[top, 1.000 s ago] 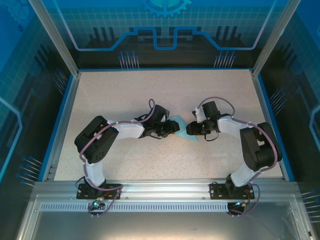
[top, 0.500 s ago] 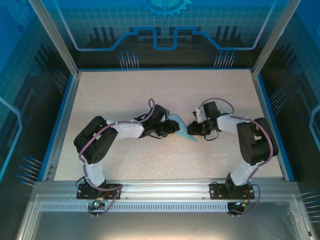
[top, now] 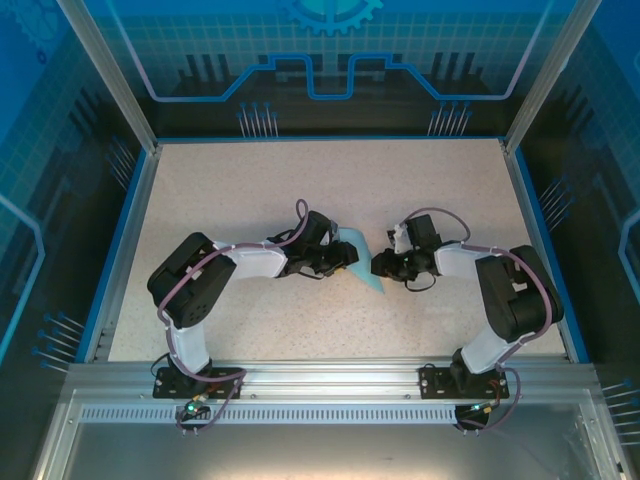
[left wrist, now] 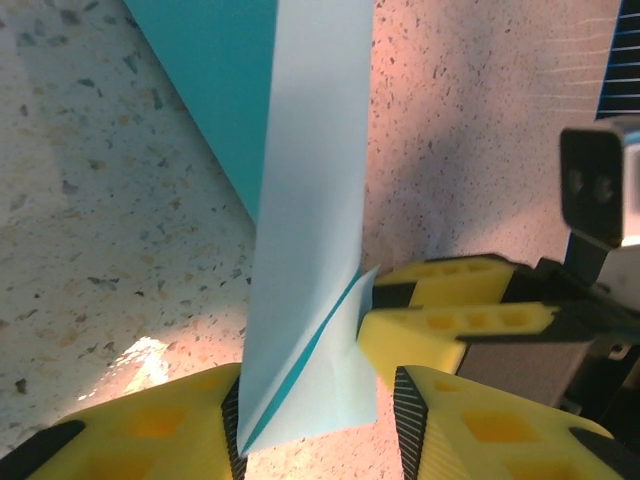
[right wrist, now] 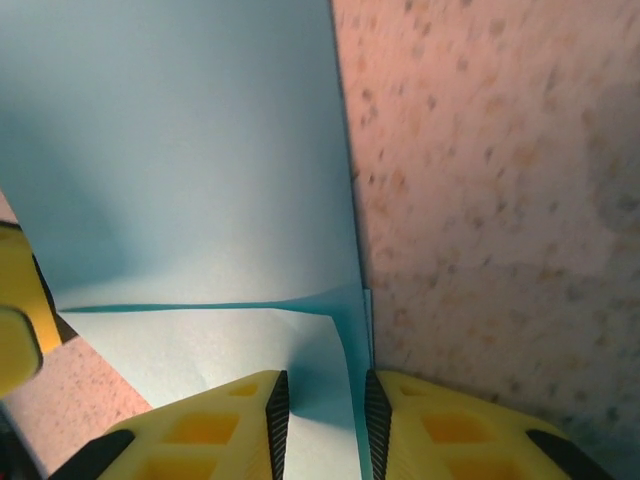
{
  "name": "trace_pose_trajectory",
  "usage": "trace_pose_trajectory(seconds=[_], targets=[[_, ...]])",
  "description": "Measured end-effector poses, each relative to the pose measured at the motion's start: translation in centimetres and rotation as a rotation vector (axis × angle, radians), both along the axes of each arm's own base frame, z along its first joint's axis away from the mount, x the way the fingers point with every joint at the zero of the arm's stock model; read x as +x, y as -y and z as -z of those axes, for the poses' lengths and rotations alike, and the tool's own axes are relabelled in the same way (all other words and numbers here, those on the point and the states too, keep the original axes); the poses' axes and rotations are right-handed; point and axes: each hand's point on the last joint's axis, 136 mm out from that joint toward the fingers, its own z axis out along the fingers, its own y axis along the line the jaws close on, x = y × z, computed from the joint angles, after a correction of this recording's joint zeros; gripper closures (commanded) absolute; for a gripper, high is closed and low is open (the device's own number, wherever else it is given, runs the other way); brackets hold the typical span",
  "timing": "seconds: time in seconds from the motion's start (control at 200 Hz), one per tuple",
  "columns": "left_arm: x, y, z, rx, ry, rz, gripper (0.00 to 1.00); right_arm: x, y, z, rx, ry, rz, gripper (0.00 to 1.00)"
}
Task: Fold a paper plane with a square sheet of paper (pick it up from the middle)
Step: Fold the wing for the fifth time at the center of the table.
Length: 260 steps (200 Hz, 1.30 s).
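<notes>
Light-blue sheet of paper (top: 366, 268), already creased into layers, lies about mid-bench (top: 250, 190) and bridges the two grippers. The left gripper (top: 345, 255) is at the paper's left end. Its jaws stand apart, with a raised flap between them. The right gripper (top: 383, 265) is at the paper's right end and straddles a folded edge with only a narrow gap. I cannot tell whether it is actually pinching.

The step looks like setting a crease. To do it well, one end should be held firm while the other draws the flap over slowly, so the edges line up before any pressing. Thin paper buckles easily, so pull along the fold rather than across it.

Nothing is printed on the paper. The back wall (top: 330, 60) beyond it shows a gear and line pattern, with no legible words.
</notes>
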Motion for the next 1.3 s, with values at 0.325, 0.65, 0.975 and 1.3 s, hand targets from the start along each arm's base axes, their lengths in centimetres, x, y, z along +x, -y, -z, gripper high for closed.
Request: trace_pose_trajectory(seconds=[0.325,0.65,0.975,1.3], targets=[[0.1,0.2,-0.3,-0.013,0.007,0.004,0.68,-1.4,-0.6,-0.3,0.023,-0.043,0.0,0.72],[0.3,0.7,0.2,-0.016,-0.02,0.014,0.97,-1.4,-0.3,-0.2,0.005,-0.031,-0.007,0.65],[0.8,1.0,-0.6,0.013,-0.075,0.001,1.0,-0.9,0.3,-4.6,-0.177,0.263,-0.049,0.62],[0.4,0.7,0.1,0.043,-0.114,0.001,1.0,-4.5,-1.6,-2.6,-0.437,0.428,-0.253,0.59]])
